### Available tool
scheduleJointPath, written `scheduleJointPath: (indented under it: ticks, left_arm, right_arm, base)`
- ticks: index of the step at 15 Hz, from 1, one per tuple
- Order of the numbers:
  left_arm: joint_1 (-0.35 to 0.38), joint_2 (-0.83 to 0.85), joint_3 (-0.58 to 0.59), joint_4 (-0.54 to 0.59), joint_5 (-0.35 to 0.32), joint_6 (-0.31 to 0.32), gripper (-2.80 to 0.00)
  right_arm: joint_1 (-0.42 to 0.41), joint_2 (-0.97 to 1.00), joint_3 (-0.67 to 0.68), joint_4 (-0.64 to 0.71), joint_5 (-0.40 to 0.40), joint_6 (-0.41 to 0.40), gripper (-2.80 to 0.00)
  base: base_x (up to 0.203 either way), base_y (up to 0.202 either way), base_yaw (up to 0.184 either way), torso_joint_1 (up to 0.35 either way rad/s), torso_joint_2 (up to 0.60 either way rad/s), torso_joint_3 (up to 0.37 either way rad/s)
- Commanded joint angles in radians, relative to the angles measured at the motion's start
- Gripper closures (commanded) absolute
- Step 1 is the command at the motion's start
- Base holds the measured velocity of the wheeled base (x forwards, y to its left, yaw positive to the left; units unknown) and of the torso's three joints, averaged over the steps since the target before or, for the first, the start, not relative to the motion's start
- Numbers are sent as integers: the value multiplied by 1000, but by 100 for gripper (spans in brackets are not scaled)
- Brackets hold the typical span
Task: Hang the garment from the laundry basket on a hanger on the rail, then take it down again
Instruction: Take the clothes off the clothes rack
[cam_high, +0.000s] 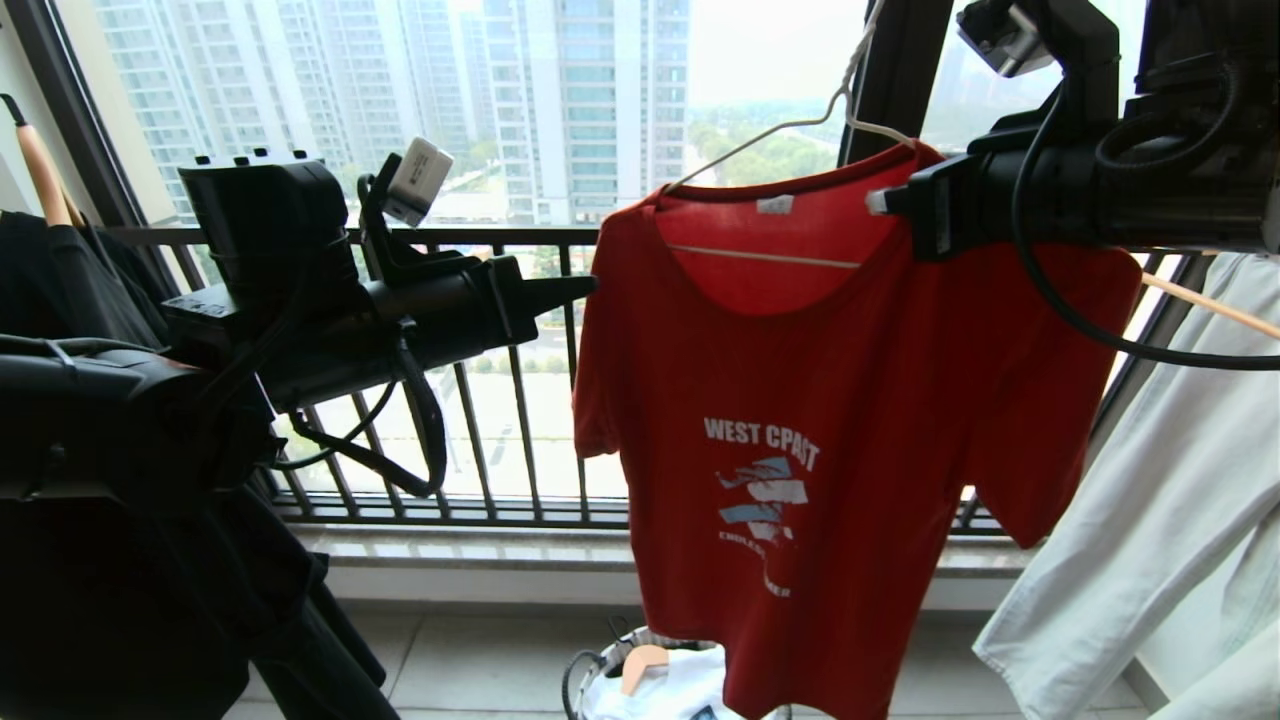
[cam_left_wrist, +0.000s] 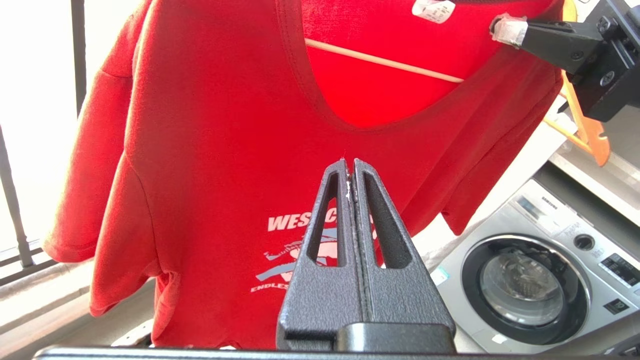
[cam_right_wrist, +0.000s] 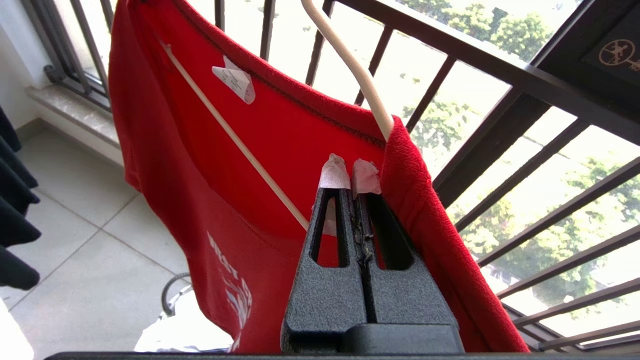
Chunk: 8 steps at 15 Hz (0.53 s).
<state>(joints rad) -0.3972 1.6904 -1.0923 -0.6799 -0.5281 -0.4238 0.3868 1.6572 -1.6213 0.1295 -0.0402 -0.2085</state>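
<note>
Shirt (cam_high: 800, 400) on hanger (cam_high: 790, 130); right gripper (cam_right_wrist: 350, 175) closed, empty at collar, left gripper (cam_left_wrist: 350, 167) closed, apart: open right before gripping hanger neck.

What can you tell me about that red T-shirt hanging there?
The red short-sleeved T-shirt looks like soft knit cotton, with white "WEST COAST" lettering, a blue-white chest graphic and a white neck label. It hangs full length, front towards the robot, on a thin white wire hanger before the balcony railing, its hem over the laundry basket. The right gripper, jaws shut, sits at its shoulder seam.
</note>
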Motion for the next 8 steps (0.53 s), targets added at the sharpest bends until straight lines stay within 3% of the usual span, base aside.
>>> scheduleJointPath:
  ticks: [1,8]
  left_arm:
    - [0,-6,-1,-4,-3,-3,0]
    - [1,-14,2,-4,-3,-3,0]
  right_arm:
    - [-13,-2,-22,6,0,-7,0]
    - [-40,7,-43,34,-19,-37,0]
  base:
    - [0,0,0,0,0,0]
    - [0,0,0,0,0,0]
